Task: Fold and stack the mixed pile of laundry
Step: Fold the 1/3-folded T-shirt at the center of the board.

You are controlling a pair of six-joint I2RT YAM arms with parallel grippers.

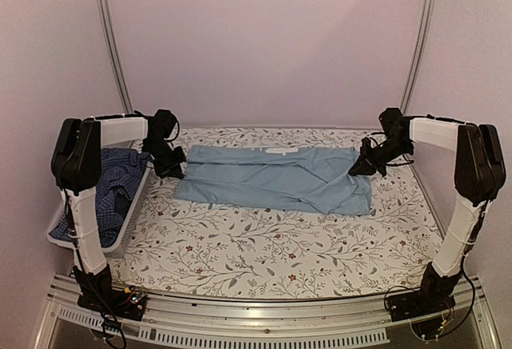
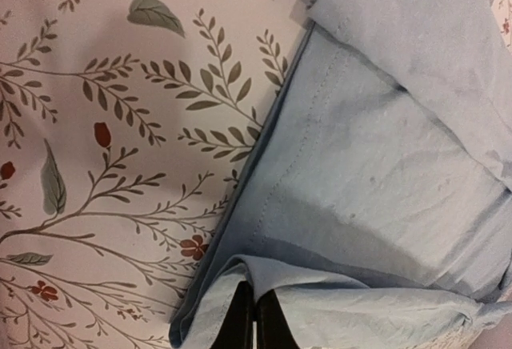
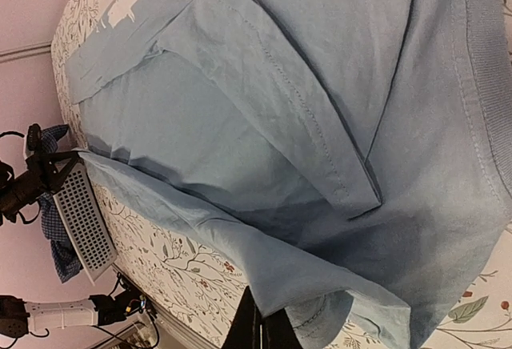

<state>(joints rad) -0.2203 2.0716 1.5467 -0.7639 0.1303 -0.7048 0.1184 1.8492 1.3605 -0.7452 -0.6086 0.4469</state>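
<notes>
1. Cream cloth printed with grey-green leafy vines and small red flowers [image 1: 240, 245] covers the whole tabletop and lies flat. Pale lilac walls [image 1: 264, 37] close the space on three sides. Two slim metal poles [image 1: 112, 45] rise at about 11 and 1 o'clock, and a ribbed aluminium rail [image 1: 264, 317] runs along the 6 o'clock edge, where my bases are bolted.

2. At 9 o'clock a white perforated plastic basket [image 1: 128, 222] hangs partly off the table edge. A dark blue small-check shirt [image 1: 120, 174] is bunched inside it, just beside my left arm. From the right wrist view the basket [image 3: 84, 213] stands beyond the far end of the spread garment.

3. A plain light-blue cotton shirt [image 1: 272, 179] lies spread across the middle of the table towards 12 o'clock. Its long axis runs from 9 to 3 o'clock, and one part is folded over itself near the 3 o'clock end.

4. My left gripper [image 1: 178, 171] sits at the shirt's 9 o'clock end. Seen from its wrist, the left gripper [image 2: 254, 317] has its fingers pressed together, pinching the stitched hem, which rises off the cloth.

5. My right gripper [image 1: 358, 169] sits at the 3 o'clock end. Close up, the right gripper [image 3: 260, 329] is also clenched, and a puckered fold of the same shirt [image 3: 320, 125] is caught between its tips.
</notes>
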